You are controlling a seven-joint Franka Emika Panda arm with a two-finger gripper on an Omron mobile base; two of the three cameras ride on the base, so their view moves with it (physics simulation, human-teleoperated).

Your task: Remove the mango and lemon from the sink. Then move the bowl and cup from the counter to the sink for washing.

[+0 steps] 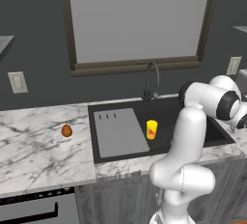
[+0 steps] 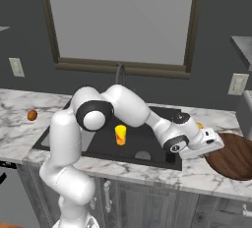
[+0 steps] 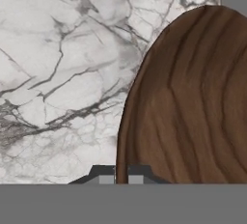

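Observation:
The wide brown wooden bowl (image 2: 232, 156) rests on the white marble counter (image 2: 147, 173) to the right of the sink (image 2: 64, 136). My gripper (image 2: 216, 146) is shut on its near left rim. In the hand view the bowl (image 3: 193, 102) fills the right side, with its rim pinched at my gripper (image 3: 124, 177). The yellow cup (image 1: 151, 129) (image 2: 120, 134) stands upright inside the black sink (image 1: 193, 112). The orange-brown mango (image 1: 67, 131) (image 2: 32, 115) lies on the counter left of the sink. A sliver of the yellow lemon (image 2: 200, 125) peeks out behind my hand.
A grey ribbed drainboard (image 1: 120, 132) covers the sink's left half, and a dark arched faucet (image 1: 152, 80) stands behind the basin. A window sits above it. Wall outlets (image 2: 238, 83) flank the counter. My arm stretches across the sink's right part.

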